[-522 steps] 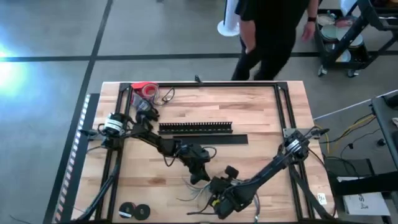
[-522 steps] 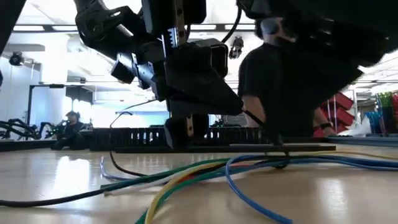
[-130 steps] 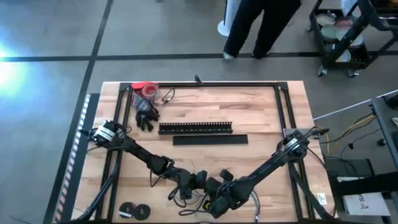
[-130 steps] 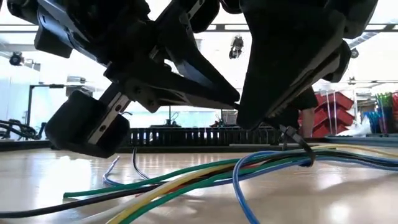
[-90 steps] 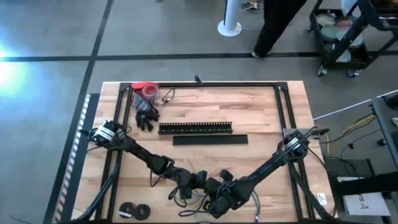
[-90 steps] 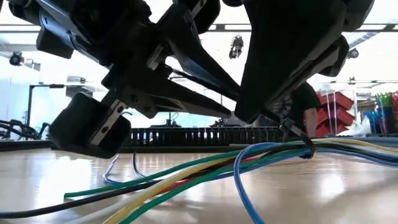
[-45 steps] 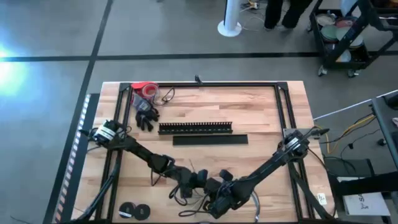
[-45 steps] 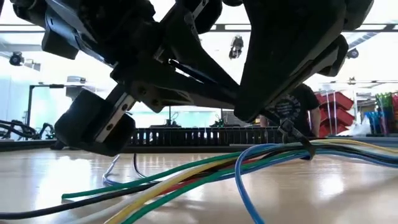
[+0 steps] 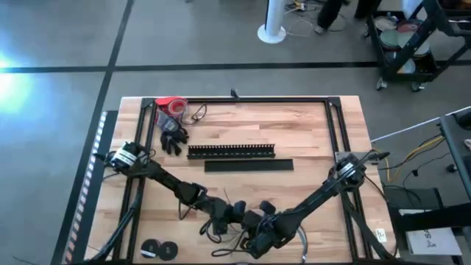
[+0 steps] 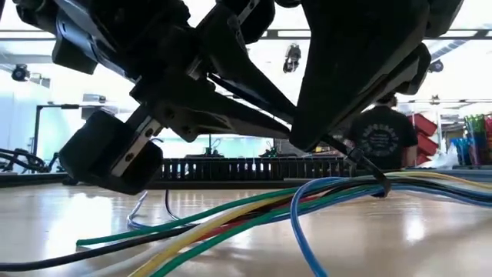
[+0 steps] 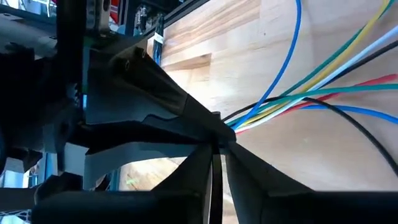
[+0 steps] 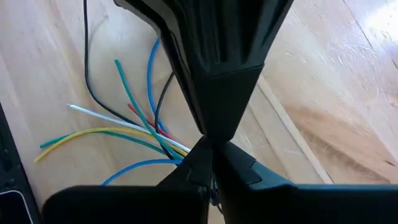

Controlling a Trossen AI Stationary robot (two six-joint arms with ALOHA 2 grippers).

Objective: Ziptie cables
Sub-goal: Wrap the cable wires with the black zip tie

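The cables point(image 10: 231, 215), a bunch of thin blue, green, yellow, red, white and black wires point(image 12: 124, 130), lie fanned out on the wood near the table's front edge point(image 9: 224, 249). A thin black zip tie point(image 10: 378, 183) loops around them where they come together. My left gripper point(image 9: 237, 215) and my right gripper point(image 9: 249, 225) meet tip to tip just above that spot, and both look shut. In the left wrist view the wires point(image 11: 311, 93) spread out from the fingertips. My left gripper has its shut fingertips point(image 11: 205, 163) at the spot where the wires come together, slanting down from the table's left. The right gripper's tip covers the place, so I cannot tell how much of the tie's tail it has. My right gripper pinches the zip tie's free tail point(image 10: 346, 158) at its fingertips, slanting down from the table's right. The tail runs taut down to the loop. There the bundle is raised a little, and the wires' free ends rest on the table.
A long slotted black bar point(image 9: 232, 151) and a flat black strip point(image 9: 249, 165) lie across the table's middle. A red object point(image 9: 171, 105) and a black glove point(image 9: 173, 138) are at the far left, and two tape rolls point(image 9: 160, 250) at the near left. A person point(image 10: 380, 138) stands beyond the table.
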